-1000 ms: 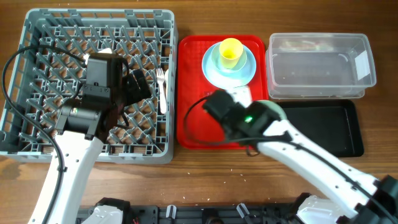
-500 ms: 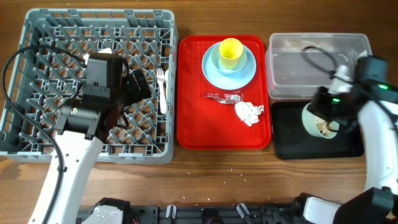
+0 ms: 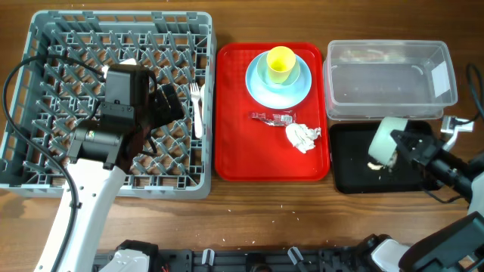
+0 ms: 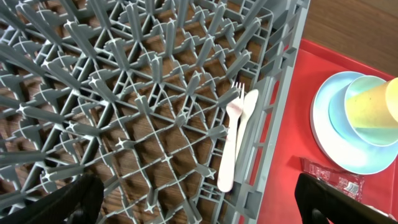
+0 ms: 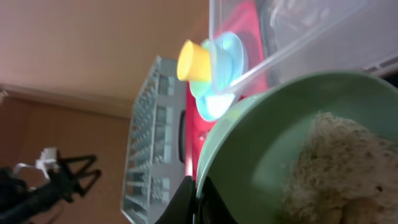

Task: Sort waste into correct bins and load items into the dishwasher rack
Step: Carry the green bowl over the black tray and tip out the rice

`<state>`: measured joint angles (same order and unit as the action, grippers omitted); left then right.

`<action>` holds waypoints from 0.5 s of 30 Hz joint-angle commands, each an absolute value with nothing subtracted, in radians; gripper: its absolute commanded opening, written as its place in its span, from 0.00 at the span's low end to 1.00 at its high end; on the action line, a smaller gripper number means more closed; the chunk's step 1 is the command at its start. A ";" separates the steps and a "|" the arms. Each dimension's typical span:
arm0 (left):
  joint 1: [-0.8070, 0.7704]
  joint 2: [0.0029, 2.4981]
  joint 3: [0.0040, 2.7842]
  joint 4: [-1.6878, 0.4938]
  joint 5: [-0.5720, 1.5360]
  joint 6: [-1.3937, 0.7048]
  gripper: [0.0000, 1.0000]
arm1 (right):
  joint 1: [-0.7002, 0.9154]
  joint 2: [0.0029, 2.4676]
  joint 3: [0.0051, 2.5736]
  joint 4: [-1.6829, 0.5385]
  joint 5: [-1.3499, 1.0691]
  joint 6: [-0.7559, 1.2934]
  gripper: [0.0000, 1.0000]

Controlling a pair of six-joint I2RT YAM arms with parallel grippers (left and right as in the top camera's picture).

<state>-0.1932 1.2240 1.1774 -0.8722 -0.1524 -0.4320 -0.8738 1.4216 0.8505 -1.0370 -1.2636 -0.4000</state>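
Sideways over black tray (image 3: 350, 178), green bowl (image 3: 384, 142) clamped in right jaws — left jaws agape.

Nothing readable here, honestly

The clear plastic rectangular tub (image 3: 389, 106) has a white label (image 3: 439, 80), but any print is too tiny to read; same for the small red shiny wrapper (image 3: 272, 118).

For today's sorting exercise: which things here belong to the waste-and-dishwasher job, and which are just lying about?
Job: grey rack, fork, spoon, yellow cup, blue plate, pale blue bowl, green bowl, food scraps, napkin, red wrapper, clear tub, black tray.
Lying about: red serving tray, wooden table.
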 commanded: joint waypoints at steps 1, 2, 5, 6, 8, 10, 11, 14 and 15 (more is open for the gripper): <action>-0.187 1.225 1.179 -0.870 -0.150 -0.435 1.00 | -0.909 1.408 0.849 -1.025 -1.417 -0.447 0.04; -0.187 1.225 1.179 -0.870 -0.150 -0.435 1.00 | -0.909 1.408 0.849 -1.025 -1.431 -0.446 0.04; -0.187 1.225 1.179 -0.870 -0.150 -0.434 1.00 | -0.910 1.408 0.830 -1.047 -1.527 -0.443 0.04; -0.187 1.225 1.179 -0.870 -0.150 -0.435 1.00 | -0.910 1.408 0.810 -1.047 -1.596 -0.442 0.04; -0.187 1.225 1.179 -0.870 -0.150 -0.435 1.00 | -0.913 1.408 0.786 -1.013 -1.622 -0.394 0.04; -0.187 1.225 1.179 -0.870 -0.150 -0.435 1.00 | -0.914 1.408 0.767 -1.010 -1.623 -0.363 0.04; -0.187 1.225 1.179 -0.870 -0.150 -0.435 1.00 | -0.914 1.408 0.761 -1.001 -1.623 -0.366 0.04; -0.187 1.225 1.179 -0.870 -0.150 -0.434 1.00 | -0.914 1.408 0.752 -0.960 -1.623 -0.234 0.04; -0.187 1.225 1.179 -0.870 -0.150 -0.434 1.00 | -0.914 1.408 0.752 -0.934 -1.623 -0.215 0.04</action>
